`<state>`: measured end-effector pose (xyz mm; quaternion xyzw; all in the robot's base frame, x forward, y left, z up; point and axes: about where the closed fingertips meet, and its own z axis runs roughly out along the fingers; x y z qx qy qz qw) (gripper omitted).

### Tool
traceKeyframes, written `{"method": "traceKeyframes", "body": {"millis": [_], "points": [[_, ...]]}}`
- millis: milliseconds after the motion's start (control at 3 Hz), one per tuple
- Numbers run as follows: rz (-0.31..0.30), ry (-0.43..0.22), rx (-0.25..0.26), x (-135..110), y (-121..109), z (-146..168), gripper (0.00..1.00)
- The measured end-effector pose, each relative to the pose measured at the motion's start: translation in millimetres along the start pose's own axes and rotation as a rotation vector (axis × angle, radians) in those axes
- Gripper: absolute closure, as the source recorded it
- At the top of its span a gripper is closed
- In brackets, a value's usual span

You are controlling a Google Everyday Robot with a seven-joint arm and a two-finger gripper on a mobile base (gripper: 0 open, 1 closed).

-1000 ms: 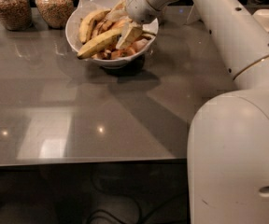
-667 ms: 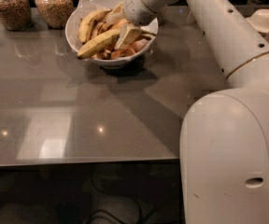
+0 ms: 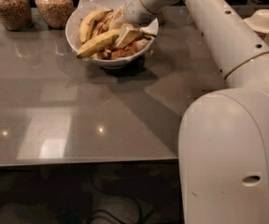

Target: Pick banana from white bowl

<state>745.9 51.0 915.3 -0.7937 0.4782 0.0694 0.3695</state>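
The white bowl (image 3: 74, 24) stands at the back of the grey table, lined with crinkled white paper and filled with bananas. The banana (image 3: 96, 43), long and yellow, lies across the front of the pile, pointing towards the bowl's left front rim. Shorter, browner bananas lie behind and beside it. My gripper (image 3: 130, 33) reaches down into the bowl from the upper right and sits at the banana's right end, on the pile. My white arm (image 3: 218, 36) runs from the bowl to the lower right and hides the bowl's back right rim.
Two glass jars of brown grains (image 3: 10, 6) (image 3: 54, 3) stand at the back left. Stacked small off-white bowls (image 3: 265, 20) stand at the back right. The table's (image 3: 78, 120) front edge runs across the lower part of the view.
My arm's lower segment has swung a little to the left. The gripper has stayed in the bowl at the banana's right end. The banana has not visibly moved.
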Motion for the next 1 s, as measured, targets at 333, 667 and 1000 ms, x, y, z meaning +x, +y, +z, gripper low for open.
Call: {"method": "traceKeyframes", "body": {"millis": [333, 667, 1000], "points": [[-0.008, 0.009, 0.02, -5, 0, -19, 0.98], [0.001, 0.004, 0.053, -14, 3, -54, 1.0], [0.072, -0.086, 0.096, -24, 20, -90, 1.0]]}}
